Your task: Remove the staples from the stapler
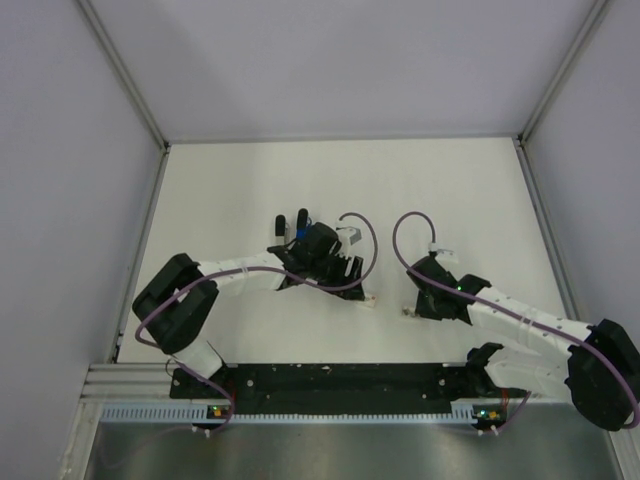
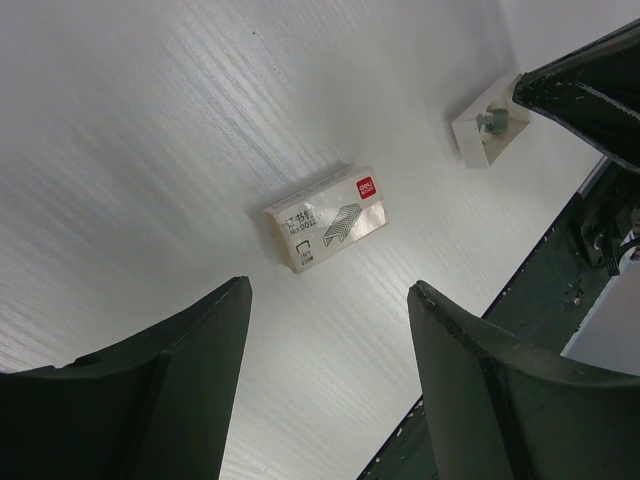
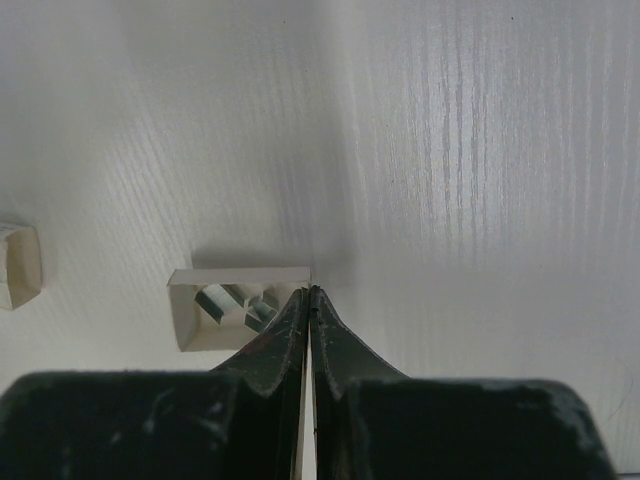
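**Right gripper (image 3: pixel 310 292) closed at the tray (image 3: pixel 240 276), left gripper (image 2: pixel 330 288) open over the staple box (image 2: pixel 325 218)**

From above, I see the stapler (image 1: pixel 299 226) on the white table (image 1: pixel 450 190), near the middle and just beyond the left arm's (image 1: pixel 240 272) wrist. A little blue shows among its dark parts. At this size I cannot tell whether it is open. It lies well apart from the two small white pieces nearer the arms' bases. The right arm (image 1: pixel 520 320) reaches in with its tip at the right-hand piece.

On my left wrist camera, the two fingers stand wide apart with nothing between them. Beyond them the staple box lies flat on the table, its red label up. Further off is the open tray with silvery staples (image 2: pixel 490 122) inside. The right gripper's dark finger sits at its edge.

On my right wrist camera, the fingertips are pressed together, touching the tray's right-hand end. I cannot tell whether they pinch its thin wall. The staples lie loose inside the tray, tilted
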Robot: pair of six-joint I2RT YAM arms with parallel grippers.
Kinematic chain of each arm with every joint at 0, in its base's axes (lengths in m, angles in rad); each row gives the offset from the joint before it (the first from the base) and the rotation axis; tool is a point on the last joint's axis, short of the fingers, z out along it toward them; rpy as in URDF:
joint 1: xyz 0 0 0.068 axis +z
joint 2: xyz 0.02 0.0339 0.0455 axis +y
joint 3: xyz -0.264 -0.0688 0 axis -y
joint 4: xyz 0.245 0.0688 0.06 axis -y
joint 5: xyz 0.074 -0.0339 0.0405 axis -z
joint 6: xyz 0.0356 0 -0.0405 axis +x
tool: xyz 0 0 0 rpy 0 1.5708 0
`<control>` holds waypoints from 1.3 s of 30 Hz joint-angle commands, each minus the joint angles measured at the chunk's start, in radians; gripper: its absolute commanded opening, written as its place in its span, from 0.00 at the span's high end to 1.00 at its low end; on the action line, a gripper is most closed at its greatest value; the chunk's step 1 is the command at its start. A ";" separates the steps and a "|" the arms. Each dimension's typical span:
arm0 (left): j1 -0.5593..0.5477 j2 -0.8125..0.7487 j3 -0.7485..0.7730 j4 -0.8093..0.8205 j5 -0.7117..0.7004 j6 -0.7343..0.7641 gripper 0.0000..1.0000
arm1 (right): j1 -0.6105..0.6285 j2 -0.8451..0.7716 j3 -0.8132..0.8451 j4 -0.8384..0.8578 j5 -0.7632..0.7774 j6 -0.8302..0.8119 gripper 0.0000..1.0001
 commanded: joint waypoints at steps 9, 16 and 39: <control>-0.018 0.001 0.041 0.058 -0.011 -0.021 0.30 | 0.025 0.044 0.101 -0.031 0.062 0.004 1.00; -0.021 0.012 0.026 0.080 -0.013 -0.032 0.31 | 0.074 0.084 0.151 -0.054 0.110 0.036 1.00; -0.021 -0.005 -0.019 0.017 -0.209 0.000 1.00 | 0.127 0.144 0.208 -0.075 0.151 0.087 1.00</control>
